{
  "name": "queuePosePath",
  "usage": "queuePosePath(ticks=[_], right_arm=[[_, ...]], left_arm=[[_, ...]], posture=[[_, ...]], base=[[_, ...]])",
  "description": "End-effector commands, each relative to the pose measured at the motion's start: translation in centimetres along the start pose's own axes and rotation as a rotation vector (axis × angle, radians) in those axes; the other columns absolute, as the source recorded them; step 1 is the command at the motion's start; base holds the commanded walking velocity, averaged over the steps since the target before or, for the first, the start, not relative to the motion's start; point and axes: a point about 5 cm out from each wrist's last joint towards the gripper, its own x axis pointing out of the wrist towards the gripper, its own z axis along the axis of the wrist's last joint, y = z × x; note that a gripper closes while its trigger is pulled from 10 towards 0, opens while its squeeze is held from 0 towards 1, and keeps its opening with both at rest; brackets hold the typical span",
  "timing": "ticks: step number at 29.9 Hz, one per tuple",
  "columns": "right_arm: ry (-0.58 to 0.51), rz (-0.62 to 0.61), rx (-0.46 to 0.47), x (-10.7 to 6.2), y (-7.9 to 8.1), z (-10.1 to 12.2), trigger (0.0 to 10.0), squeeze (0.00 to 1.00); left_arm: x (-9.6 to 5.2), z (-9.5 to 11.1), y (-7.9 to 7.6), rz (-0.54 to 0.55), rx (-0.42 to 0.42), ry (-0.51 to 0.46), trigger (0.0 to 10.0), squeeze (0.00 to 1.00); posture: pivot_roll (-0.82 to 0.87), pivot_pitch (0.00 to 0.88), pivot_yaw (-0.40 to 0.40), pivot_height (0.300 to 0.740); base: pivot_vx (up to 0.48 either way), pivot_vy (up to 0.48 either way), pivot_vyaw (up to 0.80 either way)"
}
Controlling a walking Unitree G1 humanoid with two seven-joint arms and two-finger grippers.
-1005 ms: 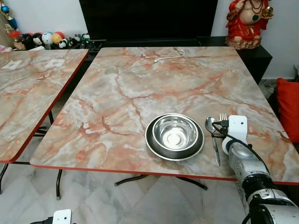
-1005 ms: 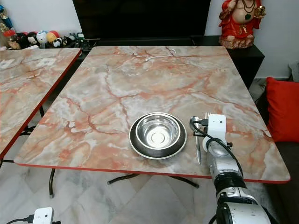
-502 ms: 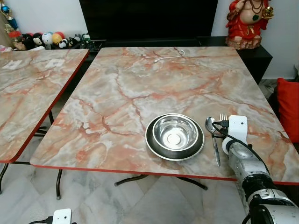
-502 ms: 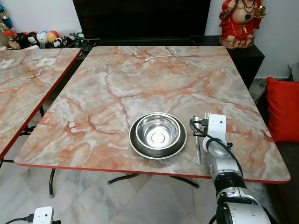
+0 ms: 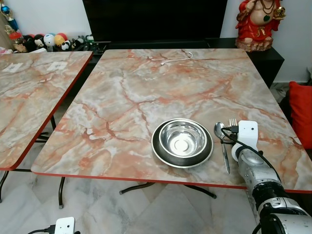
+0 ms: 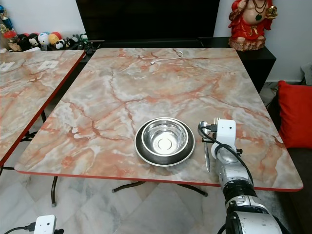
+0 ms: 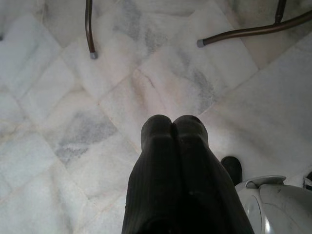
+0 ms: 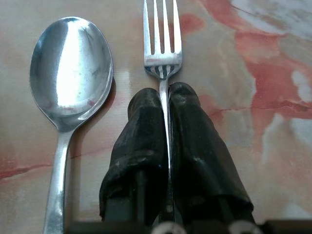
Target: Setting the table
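A steel bowl [image 5: 182, 138] sits inside a dark plate [image 5: 160, 151] near the front edge of the marble table [image 5: 146, 92]. Just right of the plate lies a spoon [image 5: 223, 146], bowl end away from me. A fork [image 8: 163, 44] lies beside the spoon, tines [image 5: 233, 122] pointing away. My right gripper [image 8: 165, 95] is shut on the fork's handle, low over the tabletop, with the wrist [image 5: 246, 141] covering most of the fork in the eye views. The left gripper [image 7: 171, 122] is shut and empty, hanging over the floor.
A white cable [image 5: 176, 59] lies at the table's far edge. A second marble table [image 5: 29, 92] stands to the left. A red statue [image 5: 258, 22] stands at the back right, a red cushion [image 5: 300, 114] to the right. Table legs [image 7: 243, 33] cross the tiled floor.
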Motion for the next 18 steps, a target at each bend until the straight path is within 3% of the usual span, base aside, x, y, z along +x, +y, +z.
queuePosePath(ticks=[1, 4, 5, 6, 7, 18], right_arm=[[0.027, 0.007, -0.005, -0.05, 0.35, -0.76, 10.0, 0.92], [0.029, 0.005, -0.006, -0.05, 0.33, -0.78, 10.0, 0.92], [0.031, 0.003, -0.014, -0.05, 0.28, -0.79, 10.0, 0.69], [0.031, 0.003, -0.016, -0.04, 0.27, -0.79, 10.0, 0.16], [0.031, 0.003, -0.017, -0.04, 0.26, -0.80, 10.0, 0.00], [0.006, -0.006, -0.004, -0.04, 0.28, -0.42, 10.0, 0.00]], left_arm=[[-0.05, -0.13, 0.44, 0.008, 0.008, 0.013, 10.0, 0.00], [-0.05, -0.13, 0.44, 0.008, 0.008, 0.013, 10.0, 0.00], [-0.05, -0.14, 0.41, 0.008, 0.008, 0.013, 10.0, 0.00], [-0.05, -0.15, 0.40, 0.008, 0.008, 0.014, 10.0, 0.00], [-0.05, -0.16, 0.38, 0.008, 0.008, 0.014, 10.0, 0.00], [-0.10, -0.30, 0.39, 0.010, 0.006, 0.019, 10.0, 0.00]], posture=[[-0.01, 0.043, 0.064, 0.740], [-0.01, 0.043, 0.064, 0.740], [-0.02, 0.042, 0.062, 0.740], [-0.01, 0.042, 0.062, 0.740], [-0.01, 0.042, 0.062, 0.740], [-0.01, 0.043, 0.061, 0.740]], base=[[0.000, 0.000, 0.00], [0.000, 0.000, 0.00], [0.000, 0.000, 0.00], [0.000, 0.000, 0.00], [0.000, 0.000, 0.00], [0.000, 0.000, 0.00]])
